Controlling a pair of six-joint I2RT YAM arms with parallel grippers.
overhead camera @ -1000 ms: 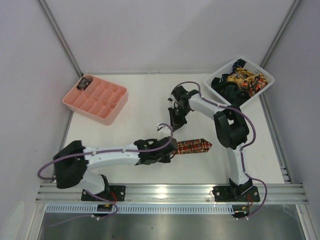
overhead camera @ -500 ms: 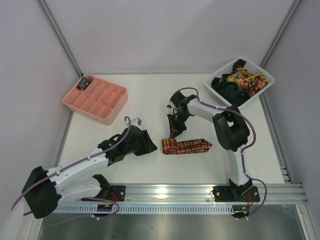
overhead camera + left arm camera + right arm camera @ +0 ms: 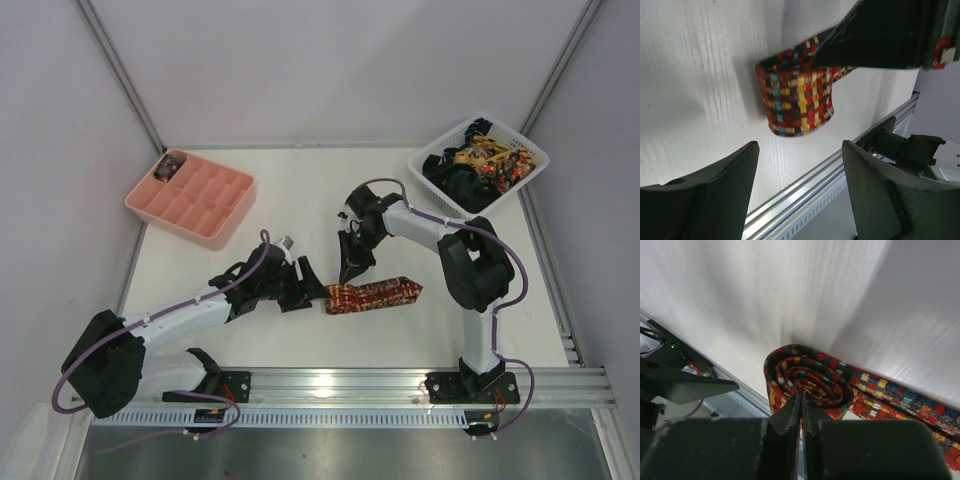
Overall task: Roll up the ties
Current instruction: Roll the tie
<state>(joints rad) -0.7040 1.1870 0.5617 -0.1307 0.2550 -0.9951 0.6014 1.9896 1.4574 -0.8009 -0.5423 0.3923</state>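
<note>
A tie with a red, yellow and blue check lies at the table's front middle. Its left end is wound into a roll (image 3: pixel 340 297) (image 3: pixel 797 105) (image 3: pixel 807 375), and its pointed tail (image 3: pixel 408 290) runs off to the right. My right gripper (image 3: pixel 350 272) (image 3: pixel 801 396) is shut and points down from above, its tips touching the roll's centre. I see no fabric between its fingers. My left gripper (image 3: pixel 312 296) (image 3: pixel 800 147) is open just left of the roll, with nothing between its fingers (image 3: pixel 720 190).
A white lattice basket (image 3: pixel 529 150) at the back right holds more ties (image 3: pixel 482 160) in a heap. A pink compartment tray (image 3: pixel 195 200) stands at the back left with a small dark roll (image 3: pixel 170 167) in its corner cell. The metal rail (image 3: pixel 340 385) runs along the near edge.
My left gripper let go of the roll, swung away to the left, then came back beside it with its jaws wider. My right gripper moved across to the roll.
</note>
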